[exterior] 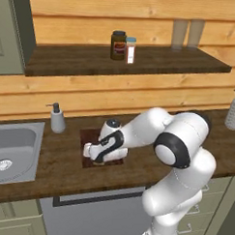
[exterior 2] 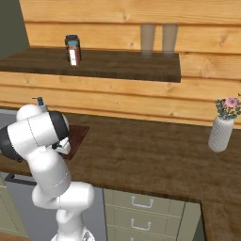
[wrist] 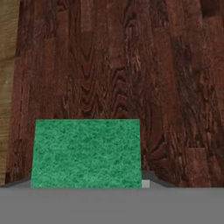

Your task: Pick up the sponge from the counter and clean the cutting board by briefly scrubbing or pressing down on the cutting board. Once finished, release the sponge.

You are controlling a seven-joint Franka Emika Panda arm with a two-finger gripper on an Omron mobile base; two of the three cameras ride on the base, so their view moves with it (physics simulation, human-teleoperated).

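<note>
The arm (exterior: 178, 156) rises from the base, bends at a big white elbow and folds back low over the counter (exterior: 54, 165), its forearm reaching toward nine o'clock in the left base view. The hand points down at the board (exterior: 87, 135), and the gripper (exterior: 95, 156) sits right at the board's surface, its body covering most of the board from that side. From the right base view the arm's upper links block the hand – just a corner of the board (exterior 2: 80, 134) shows past them.

In the hand view the sponge (wrist: 86, 153) lies green side up at six o'clock, flat against the dark reddish wood grain of the board (wrist: 131, 65), which spreads out to twelve o'clock. The sponge sits between the fingers, but the tips themselves are hidden, so I cannot tell whether they clamp it or have let go.

On the counter, the steel sink (exterior: 14, 151) lies at nine o'clock from the board, and a soap dispenser (exterior: 57, 118) stands between the two, nearer the wall. A white vase (exterior 2: 221, 132) holding pink flowers stands well off at three o'clock. On the shelf (exterior: 126, 62) above – a dark jar (exterior: 118, 45) with a small white-labelled shaker (exterior: 130, 50) just beside it.
</note>
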